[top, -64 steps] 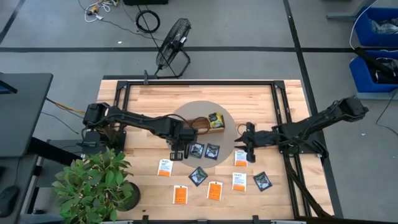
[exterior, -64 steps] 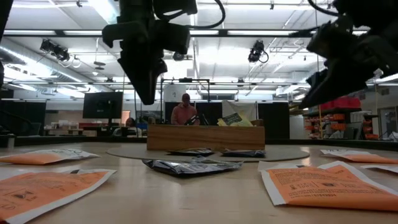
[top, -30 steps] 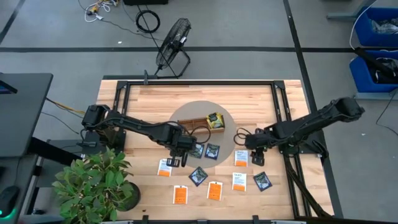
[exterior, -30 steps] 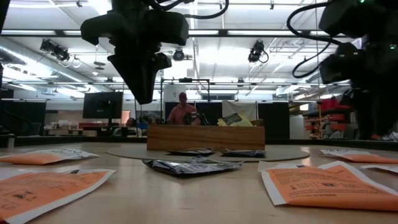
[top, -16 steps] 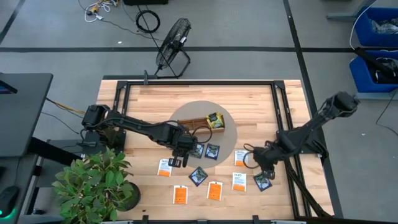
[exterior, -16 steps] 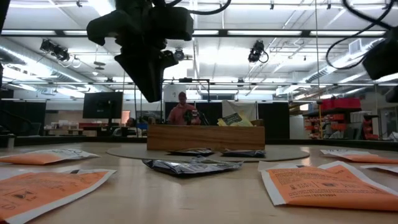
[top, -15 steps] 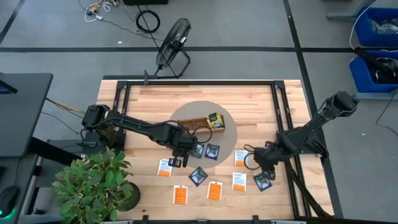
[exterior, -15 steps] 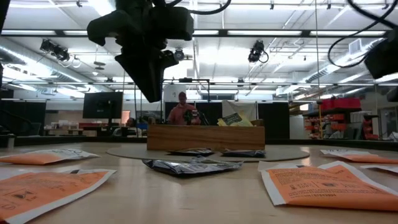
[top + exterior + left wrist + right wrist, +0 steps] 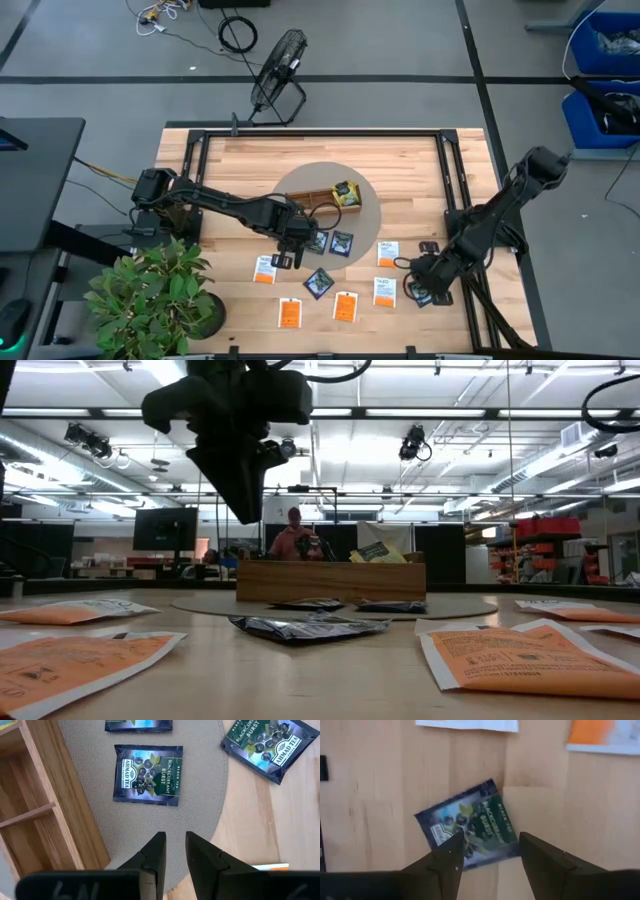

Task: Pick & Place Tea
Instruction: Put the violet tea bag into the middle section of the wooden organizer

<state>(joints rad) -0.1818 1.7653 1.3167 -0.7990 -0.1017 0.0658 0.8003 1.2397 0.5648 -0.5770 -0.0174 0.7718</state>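
Tea packets lie flat on the table: dark ones point(image 9: 318, 242), point(image 9: 341, 242) on the round grey mat point(image 9: 300, 185), another dark one point(image 9: 319, 283), white-orange ones point(image 9: 265, 268), point(image 9: 388, 252), orange ones point(image 9: 290, 313), point(image 9: 345, 306). A yellow-green packet point(image 9: 347, 193) sticks up out of the wooden tray point(image 9: 318, 201). My left gripper point(image 9: 175, 851) hangs above the mat's edge, open by a narrow gap, holding nothing; a dark packet point(image 9: 148, 775) lies ahead of it. My right gripper point(image 9: 490, 857) hangs open, pointing down over the near-right dark packet point(image 9: 470, 832), one finger on either side above it.
A potted plant point(image 9: 150, 300) stands at the near left corner. Black frame rails point(image 9: 455, 180) border the table. A fan point(image 9: 278, 70) lies on the floor beyond the far edge. A person point(image 9: 293, 538) sits in the room behind the tray point(image 9: 330, 580).
My right gripper has swung toward the table's near edge and a little to the right, from beside the white-orange packet to above the near-right dark packet, rolling its wrist as it went. It has left the low view. The packets have stayed where they were.
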